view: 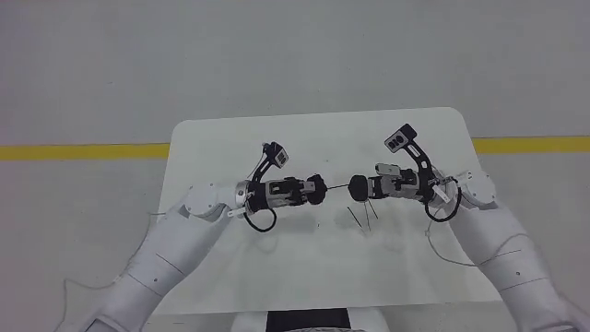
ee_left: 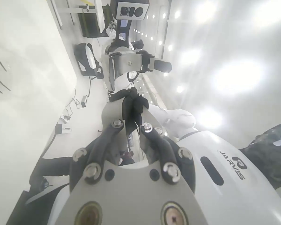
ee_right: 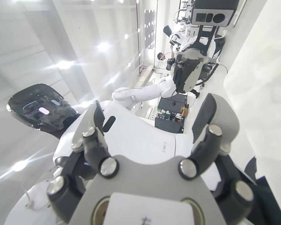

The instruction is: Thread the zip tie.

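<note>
1. Both grippers faced each other tip to tip above the middle of the white rectangular table [view: 230, 148]. The arms came in from opposite sides, and a small gap lay between the tips.
2. The left gripper [view: 317, 187] had its jaws narrow. In its own wrist view the 2 grey fingers [ee_left: 109, 113] converged to a point, with black material pinched between them.
3. The thin black plastic zip tie [view: 337, 189] showed in the top view as a fine dark line. It ran from the left gripper's tips across the gap toward the right gripper, roughly level. Just where the strap was pinched could not be made out.
4. The right gripper [ee_right: 152, 104] had its jaws wide. Its 2 fingers, faced with black pads [ee_right: 205, 113], stood well apart in its own wrist view, with nothing gripped between them. The free end of the zip tie reached this gripper's tips in the top view, but whether it touched them could not be told.
5. A few loose black zip ties [view: 366, 218] lay flat on the table, just beside one another and nearer the robot than the grippers, close to the right gripper's tip.
6. Beyond the table, a yellow tape line [view: 83, 151] crossed the grey floor, and a second ran farther off.
</note>
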`<state>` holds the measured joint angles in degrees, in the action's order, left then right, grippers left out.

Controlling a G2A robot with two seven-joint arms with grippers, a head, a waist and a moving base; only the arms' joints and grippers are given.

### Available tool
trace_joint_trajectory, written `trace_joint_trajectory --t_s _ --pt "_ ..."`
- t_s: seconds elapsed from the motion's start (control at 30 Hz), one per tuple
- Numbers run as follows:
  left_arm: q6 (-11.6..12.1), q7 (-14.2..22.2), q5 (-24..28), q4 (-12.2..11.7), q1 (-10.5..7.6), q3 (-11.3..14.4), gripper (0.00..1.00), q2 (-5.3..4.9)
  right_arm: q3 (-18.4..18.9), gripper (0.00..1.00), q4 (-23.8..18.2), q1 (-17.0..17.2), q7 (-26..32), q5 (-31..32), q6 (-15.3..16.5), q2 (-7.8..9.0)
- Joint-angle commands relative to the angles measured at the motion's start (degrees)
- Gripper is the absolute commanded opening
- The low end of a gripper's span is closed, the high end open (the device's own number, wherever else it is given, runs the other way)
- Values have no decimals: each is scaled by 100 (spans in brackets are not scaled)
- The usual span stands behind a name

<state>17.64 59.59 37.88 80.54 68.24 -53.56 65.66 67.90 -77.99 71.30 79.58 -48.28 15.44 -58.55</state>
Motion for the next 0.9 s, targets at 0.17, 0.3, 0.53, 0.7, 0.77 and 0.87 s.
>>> trace_joint_trajectory --t_s 0.17,0.3,0.53,0.7,0.77,0.87 --pt "0 0 1 0 0 0 0 0 -93 100 -23 58 -150 68 -182 -28" --pt "0 0 1 0 0 0 0 0 -164 100 80 13 -80 40 -207 -56" --pt "0 0 1 0 0 0 0 0 -325 45 247 -81 6 -135 -250 -106" --pt "0 0 1 0 0 0 0 0 -425 36 359 -174 6 -248 -255 -124" --pt "0 0 1 0 0 0 0 0 -456 32 410 -213 6 -248 -241 -130" --pt "0 0 1 0 0 0 0 0 -505 28 483 -261 6 -239 -221 -138"
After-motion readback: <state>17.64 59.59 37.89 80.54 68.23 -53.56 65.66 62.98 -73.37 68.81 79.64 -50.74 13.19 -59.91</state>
